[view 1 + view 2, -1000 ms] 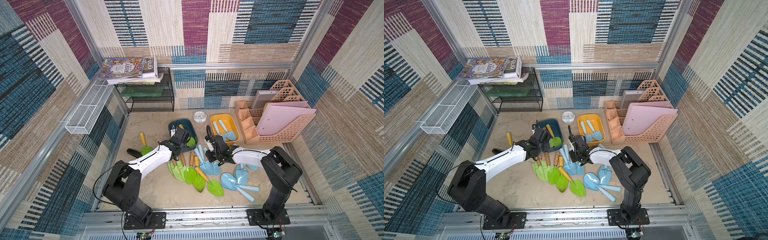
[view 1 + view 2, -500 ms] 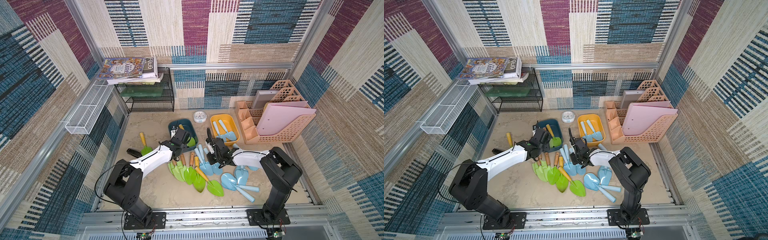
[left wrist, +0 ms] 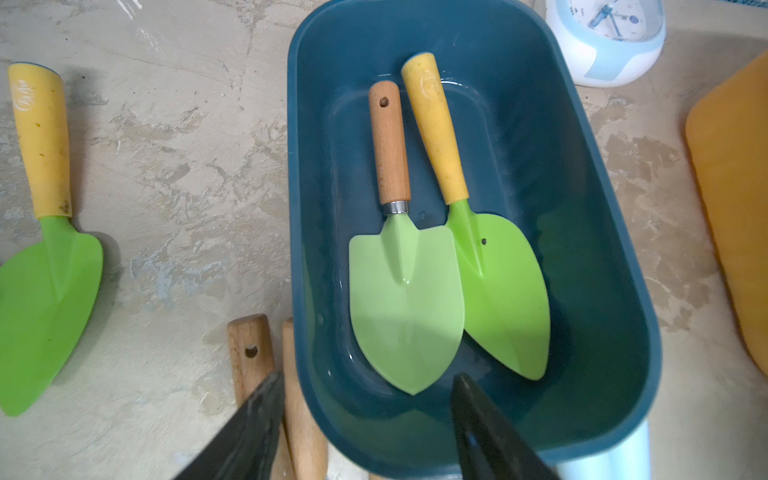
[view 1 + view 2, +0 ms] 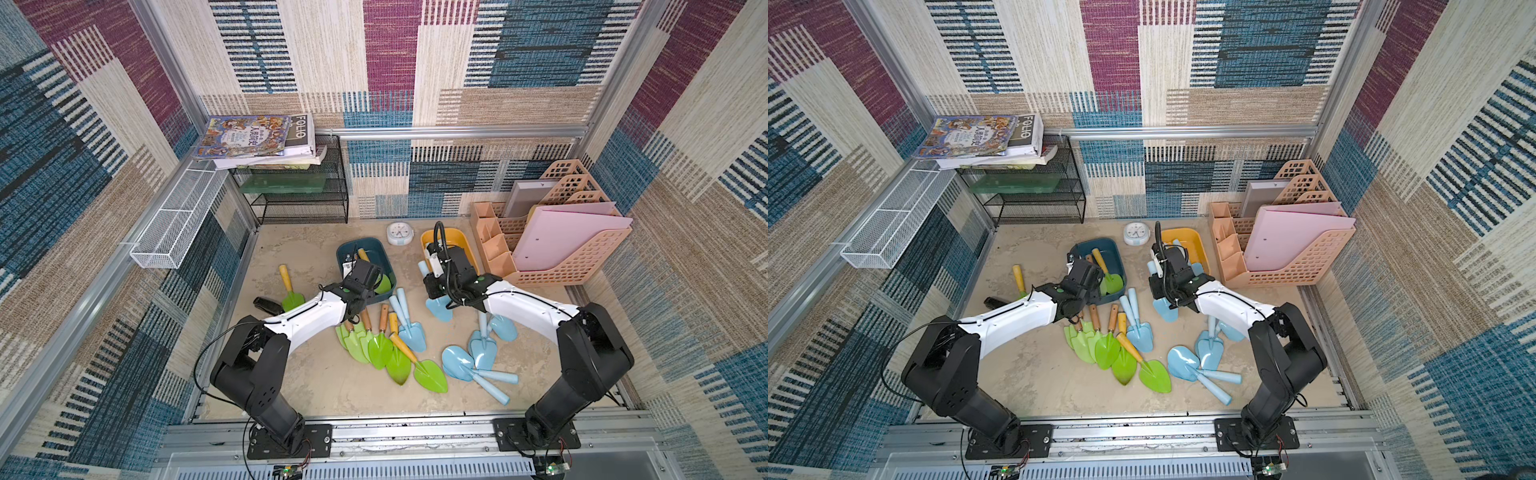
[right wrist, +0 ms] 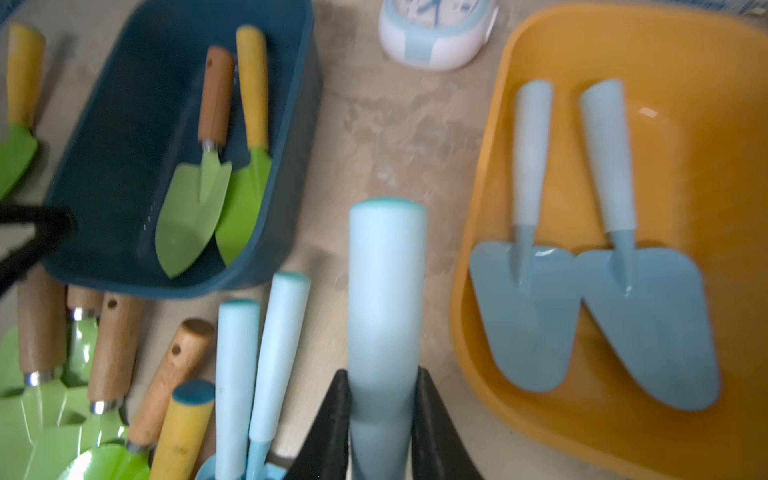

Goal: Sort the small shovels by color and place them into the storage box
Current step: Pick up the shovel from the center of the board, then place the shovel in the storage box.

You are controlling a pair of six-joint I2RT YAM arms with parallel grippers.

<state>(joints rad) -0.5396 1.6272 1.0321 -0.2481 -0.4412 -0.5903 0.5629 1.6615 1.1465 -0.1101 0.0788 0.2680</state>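
Note:
My right gripper [image 5: 384, 395] is shut on the handle of a pale blue shovel [image 4: 439, 308], which hangs over the floor between the two boxes. The yellow box [image 5: 706, 124] holds two pale blue shovels [image 5: 528, 311]. Over the near end of the dark blue box [image 3: 623, 291] my left gripper [image 3: 365, 399] stands open, with nothing between its fingers. That box holds two green shovels [image 3: 407, 299], one wood-handled, one yellow-handled. Several green shovels [image 4: 380, 347] and pale blue ones [image 4: 482, 353] lie in front of the boxes. One green shovel [image 4: 291, 291] lies apart at the left.
A small white clock [image 4: 400, 233] stands between the boxes at the back. A pink file organizer [image 4: 561, 241] fills the back right corner. A black wire rack [image 4: 299, 195] with books stands at the back left. A black object [image 4: 268, 305] lies by the left wall.
My right gripper has shut on a pale blue shovel and carried it toward the back, out of the pile. The left arm has barely moved.

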